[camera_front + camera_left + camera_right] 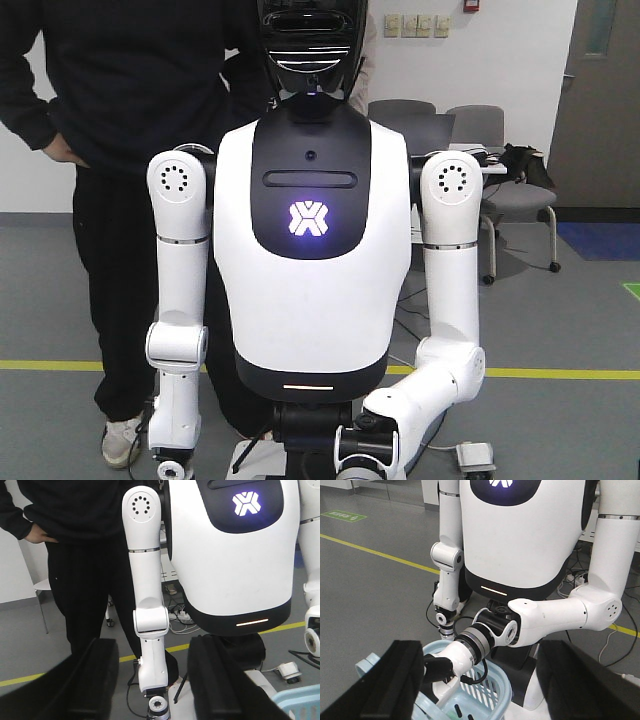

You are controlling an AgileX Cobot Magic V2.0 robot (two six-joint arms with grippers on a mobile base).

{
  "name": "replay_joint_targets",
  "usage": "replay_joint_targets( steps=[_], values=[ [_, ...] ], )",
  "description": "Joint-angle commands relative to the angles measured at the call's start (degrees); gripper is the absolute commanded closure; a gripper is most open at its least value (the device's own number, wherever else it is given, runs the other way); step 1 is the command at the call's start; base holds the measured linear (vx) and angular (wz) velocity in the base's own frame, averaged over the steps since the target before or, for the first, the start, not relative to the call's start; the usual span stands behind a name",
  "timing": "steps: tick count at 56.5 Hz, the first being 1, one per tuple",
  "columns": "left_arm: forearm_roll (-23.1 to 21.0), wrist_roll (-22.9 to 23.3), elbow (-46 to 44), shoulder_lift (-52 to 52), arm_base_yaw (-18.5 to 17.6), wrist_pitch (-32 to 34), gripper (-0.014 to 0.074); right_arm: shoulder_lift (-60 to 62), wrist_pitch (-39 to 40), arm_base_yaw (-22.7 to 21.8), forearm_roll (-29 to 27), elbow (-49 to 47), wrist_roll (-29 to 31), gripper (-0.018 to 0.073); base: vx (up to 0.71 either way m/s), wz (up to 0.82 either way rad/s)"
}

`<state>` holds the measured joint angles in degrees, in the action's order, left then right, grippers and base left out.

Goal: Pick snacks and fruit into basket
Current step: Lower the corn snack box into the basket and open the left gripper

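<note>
Nearest, the left pincer (152, 645): two black fingers (85, 680) spread wide, nothing between them; it hangs above the floor and faces the humanoid. The right pincer (480, 650): two black fingers (585, 680) also spread apart, gripping nothing; poised just above the basket.

Light-blue slotted plastic basket (495, 690): one; low, just in front of the humanoid's base and beneath the right pincer; what lies inside cannot be made out.

White humanoid robot with black chest panel and lit white emblem (310, 300): one; arms, two; the hanging arm (175, 300) points straight down; the bent arm (555, 615) reaches forward, its black-tipped forearm dipping into the basket.

Smooth grey floor (365, 590): yellow taped line (375, 552), one, running behind the humanoid; green floor marking (340, 515), one, beyond the line; white power strip (475, 458), one, with loose cables near it.

Person in black clothing (130, 100): one, standing just behind the humanoid; head out of view.

Grey office chairs (520, 200): at least two, further back.

White wall (520, 60): pale wall plates (415, 25), four in a row; grey door (600, 100), one, at the far end.
</note>
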<state>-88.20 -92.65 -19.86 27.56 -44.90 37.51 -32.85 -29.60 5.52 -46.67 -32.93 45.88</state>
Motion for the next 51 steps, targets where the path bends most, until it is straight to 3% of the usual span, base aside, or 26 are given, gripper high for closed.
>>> replay_joint_targets(
  steps=[1,27,36,40,43,46,49,51],
  values=[
    [2.6,-0.3,-1.8,0.2,0.0,-1.0,0.018,0.0,2.8,-0.1,-1.8,-1.5,0.6,0.0029,0.0,0.0],
    [3.3,-0.3,-1.8,0.2,0.0,0.6,0.0184,0.0,2.9,-0.1,-1.8,-1.5,0.6,0.0029,0.0,0.0],
    [1.1,-0.1,-1.8,0.2,0.0,0.2,0.0185,0.0,2.9,-0.1,-1.8,-1.5,0.6,0.0029,0.0,0.0],
    [3.2,1.1,-1.8,0.2,0.0,-0.9,0.0185,0.0,2.8,-0.1,-1.8,-1.5,0.6,0.0029,0.0,0.0],
    [7.2,3.1,-1.8,0.2,0.0,-0.2,0.0185,0.0,2.9,-0.1,-1.8,-1.5,0.6,0.0029,0.0,0.0],
    [11.2,9.8,-1.8,0.2,0.0,3.6,0.0185,0.0,2.9,-0.1,-1.8,-1.5,0.6,0.0029,0.0,0.0],
    [15.0,19.9,-1.8,0.2,0.0,10.2,0.0185,0.0,2.9,-0.1,-1.8,-1.5,0.6,0.0029,0.0,0.0],
    [16.4,22.9,-1.8,0.2,0.0,13.0,0.0185,0.0,2.9,-0.1,-1.8,-1.5,0.6,0.0029,0.0,0.0]
  ],
)
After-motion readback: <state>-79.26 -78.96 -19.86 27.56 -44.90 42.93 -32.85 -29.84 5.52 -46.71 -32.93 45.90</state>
